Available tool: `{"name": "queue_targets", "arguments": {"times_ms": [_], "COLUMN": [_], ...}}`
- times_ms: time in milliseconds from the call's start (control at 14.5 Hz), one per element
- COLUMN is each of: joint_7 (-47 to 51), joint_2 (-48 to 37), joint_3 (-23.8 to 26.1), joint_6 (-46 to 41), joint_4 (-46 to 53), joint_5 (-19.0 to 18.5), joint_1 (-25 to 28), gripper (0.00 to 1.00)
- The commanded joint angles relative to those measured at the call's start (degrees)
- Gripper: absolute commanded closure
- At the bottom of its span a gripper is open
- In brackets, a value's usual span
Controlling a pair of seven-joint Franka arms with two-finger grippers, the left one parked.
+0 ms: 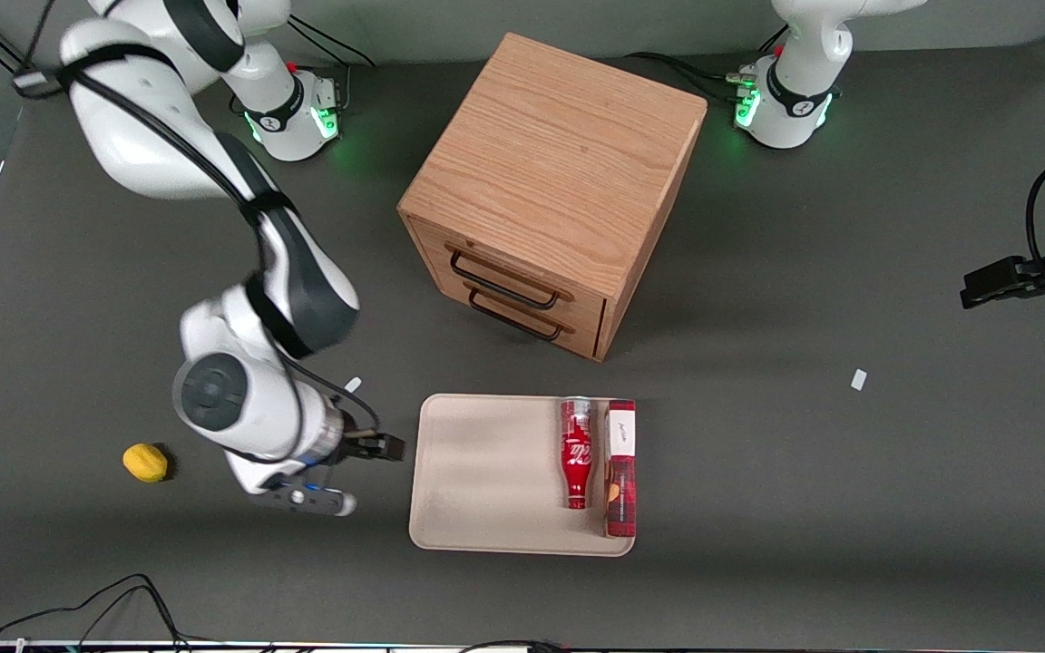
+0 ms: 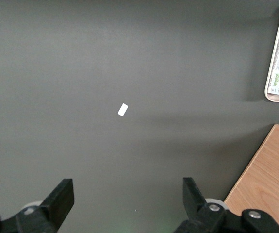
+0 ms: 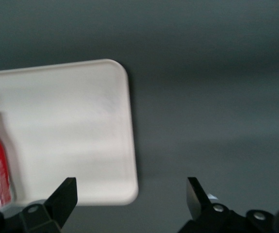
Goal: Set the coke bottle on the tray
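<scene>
Lying on the tray [image 1: 486, 472], the coke bottle [image 1: 578, 452]; tool [image 1: 376, 447] beside it, spread wide, empty.

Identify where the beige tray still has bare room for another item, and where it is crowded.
Bare: the beige rectangular tray between the red coke bottle and the rim nearest the open gripper. Crowded: the edge toward the parked arm, where the bottle lies beside a red-and-white box.
</scene>
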Motion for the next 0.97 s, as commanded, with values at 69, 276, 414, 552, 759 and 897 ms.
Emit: {"name": "queue_targets", "arguments": {"times_ms": [69,276,414,552,759,897], "joint_7": [-0.6,-4.4,-7.2,-10.0,-10.5,-9.5], "joint_2": [-15.0,-26.2,-33.6,-43.2,-53.2,-53.0], "joint_3": [-3.5,-10.2,-12.9,-16.3,-17.8,-17.8], "joint_6": [-15.4,-27.8,-31.6,-32.2,-31.4,-31.9], "joint_4": [-3.2,-4.0,-8.6,-18.1,-28.4,-27.9], "joint_5": [0.5,8.4,9.0,9.3,10.6,10.5], "joint_1": [-1.1,-1.4,-1.7,-1.5,-1.3,-1.1], "gripper": [0.0,0.0,0.0,0.0,0.0,0.0]}}
